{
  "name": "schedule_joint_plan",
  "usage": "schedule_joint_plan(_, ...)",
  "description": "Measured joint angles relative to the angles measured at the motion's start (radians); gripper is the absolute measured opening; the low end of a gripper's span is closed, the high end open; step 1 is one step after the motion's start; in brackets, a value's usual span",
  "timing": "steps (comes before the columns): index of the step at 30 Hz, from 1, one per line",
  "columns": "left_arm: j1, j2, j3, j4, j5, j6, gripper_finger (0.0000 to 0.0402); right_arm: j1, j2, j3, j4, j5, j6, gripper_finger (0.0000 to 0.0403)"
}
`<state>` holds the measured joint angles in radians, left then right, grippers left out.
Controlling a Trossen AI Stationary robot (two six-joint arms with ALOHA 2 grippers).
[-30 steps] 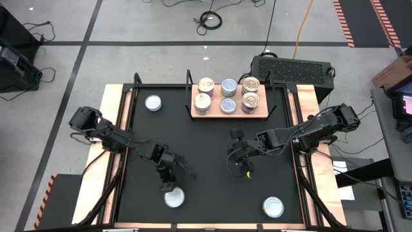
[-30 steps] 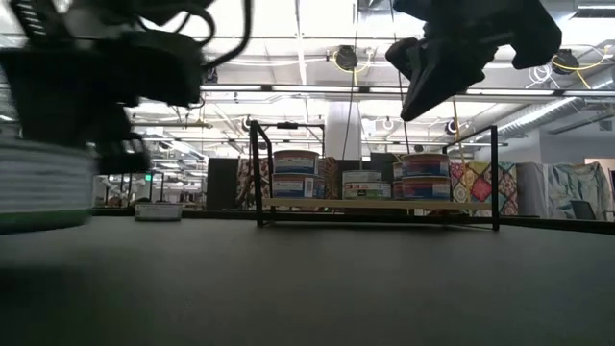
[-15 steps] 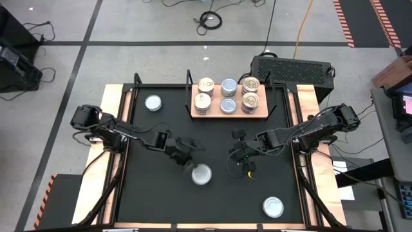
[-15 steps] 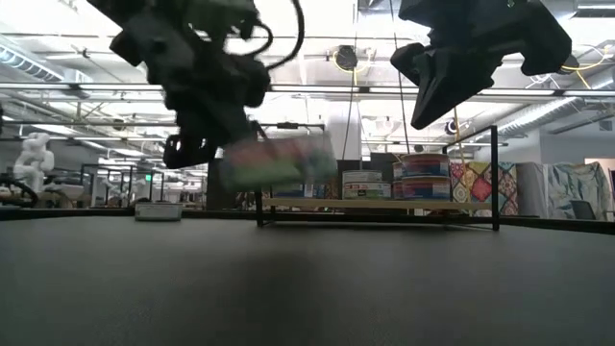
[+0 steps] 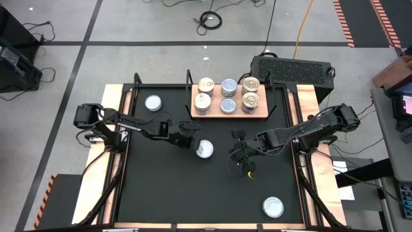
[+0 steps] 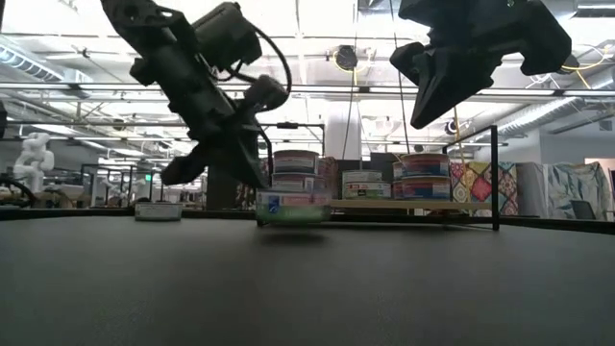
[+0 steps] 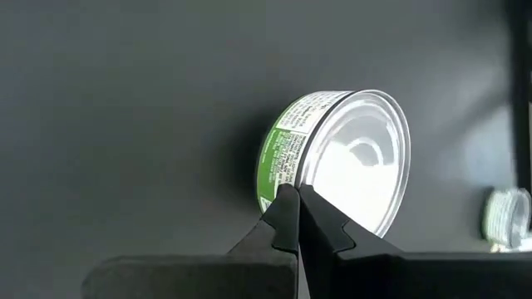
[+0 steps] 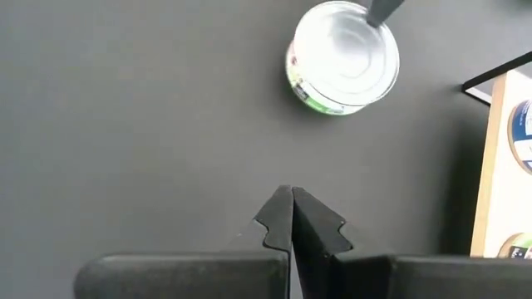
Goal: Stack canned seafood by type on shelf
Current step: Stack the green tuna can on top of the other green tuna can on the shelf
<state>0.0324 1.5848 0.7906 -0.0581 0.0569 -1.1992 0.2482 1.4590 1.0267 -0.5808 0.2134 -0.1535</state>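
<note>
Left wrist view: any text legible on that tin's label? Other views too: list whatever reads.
Tin by the left gripper: fine print on a green and white side label, too small to read.
Tins on the shelf: coloured labels, blurred, unreadable.
Tin tops from above: no readable text.
Nothing legible anywhere.

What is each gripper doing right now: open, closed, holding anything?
Left gripper: fingers closed, holding a green-labelled tin by its rim.
Right gripper: fingers closed, empty, hanging above the mat.

I see a large open lab hall: taped concrete floor (image 5: 161, 26), loose cables (image 5: 210, 19), exposed ceiling lights (image 6: 346, 58), partition screens (image 6: 567, 197) behind.
</note>
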Motion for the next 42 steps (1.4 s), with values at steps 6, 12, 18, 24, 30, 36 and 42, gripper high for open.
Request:
schedule_joint_plan(6, 0.061, 0.031, -0.001, -0.012, 0.008, -0.099, 0.0001, 0.0, 0.0, 0.0, 0.004, 0.0, 0.0, 0.0)
schedule_joint_plan(12, 0.084, 0.036, 0.0, 0.004, 0.012, -0.07, 0.0032, 0.0, 0.0, 0.0, 0.0, -0.001, 0.0, 0.0)
schedule_joint_plan(18, 0.089, 0.036, 0.0, 0.001, 0.034, -0.043, 0.0071, 0.0, 0.0, 0.0, 0.001, -0.001, -0.012, 0.0)
schedule_joint_plan(24, 0.104, -0.003, 0.006, -0.007, 0.109, 0.24, 0.009, 0.0, 0.0, 0.0, 0.0, -0.001, -0.025, 0.0)
schedule_joint_plan(30, 0.056, -0.101, 0.049, -0.005, -0.01, 0.585, 0.009, 0.0, 0.0, 0.0, -0.002, -0.001, -0.049, 0.0)
schedule_joint_plan(36, -0.067, -0.131, 0.067, -0.001, -0.115, 0.991, 0.0091, 0.0, 0.0, 0.0, -0.009, -0.002, -0.041, 0.0)
schedule_joint_plan(42, -0.169, -0.078, 0.065, 0.053, -0.137, 1.373, 0.0091, 0.0, -0.001, 0.0, 0.003, -0.002, -0.012, 0.0)
